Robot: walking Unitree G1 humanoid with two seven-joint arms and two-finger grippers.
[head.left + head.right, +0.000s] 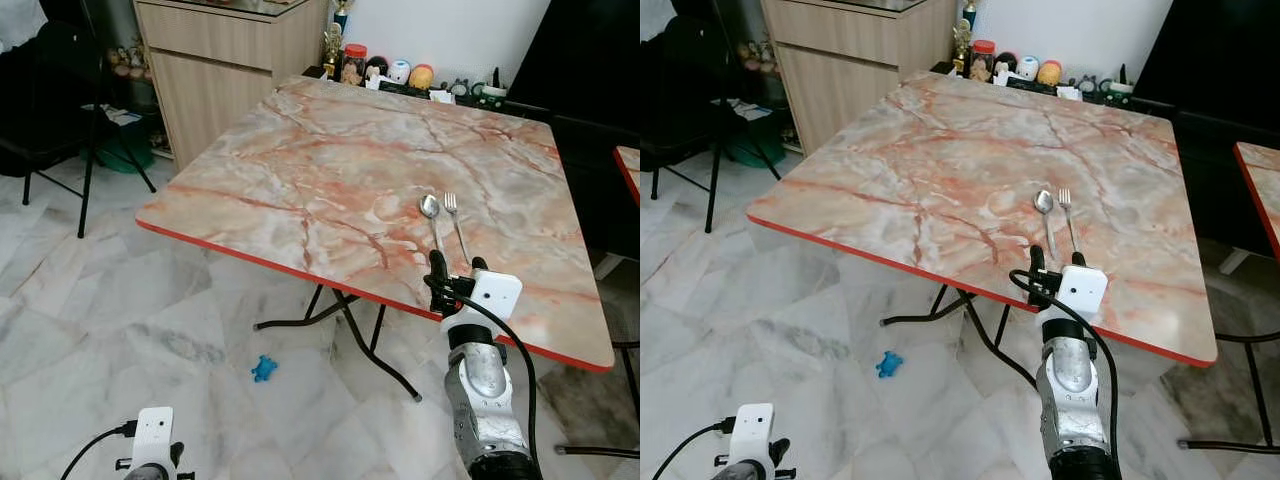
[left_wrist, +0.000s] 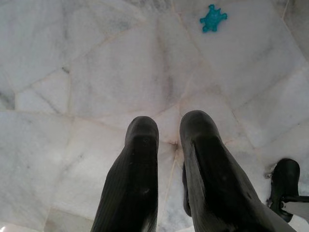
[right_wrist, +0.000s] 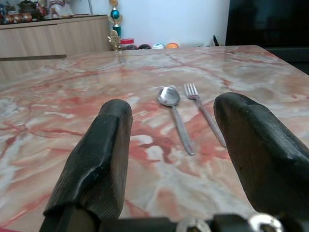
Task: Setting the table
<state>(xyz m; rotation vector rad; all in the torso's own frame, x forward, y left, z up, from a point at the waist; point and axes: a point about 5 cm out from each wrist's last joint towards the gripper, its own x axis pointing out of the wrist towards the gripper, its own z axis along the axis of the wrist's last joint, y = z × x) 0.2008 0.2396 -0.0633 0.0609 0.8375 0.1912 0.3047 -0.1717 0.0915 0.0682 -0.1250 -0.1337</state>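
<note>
Nearest the head camera, at the lower right of the frame, the right gripper (image 1: 452, 278) rises on its silver arm to the near edge of the marble-patterned table (image 1: 300, 170), its two black fingers (image 3: 99, 150) spread wide and empty. Just beyond them, right of centre on the tabletop, a spoon (image 1: 432, 218) and a fork (image 1: 456, 224) lie side by side, close but apart, bowl and tines pointing away from the robot and handles reaching back toward the gripper. Both are thin metal: light, stiff and not fragile, yet likely slick and lying nearly flat on the hard surface, so a pinch from straight above could slip. The handle ends look the best place to take hold, one piece at a time, since the two lie close enough that wide fingers might nudge the neighbour. At the lower left, the left gripper (image 2: 169, 145) hangs idle over the pale floor (image 1: 120, 300), its fingers only narrowly apart and holding nothing; a small blue toy (image 1: 264, 369) lies on the tiles under the table edge
</note>
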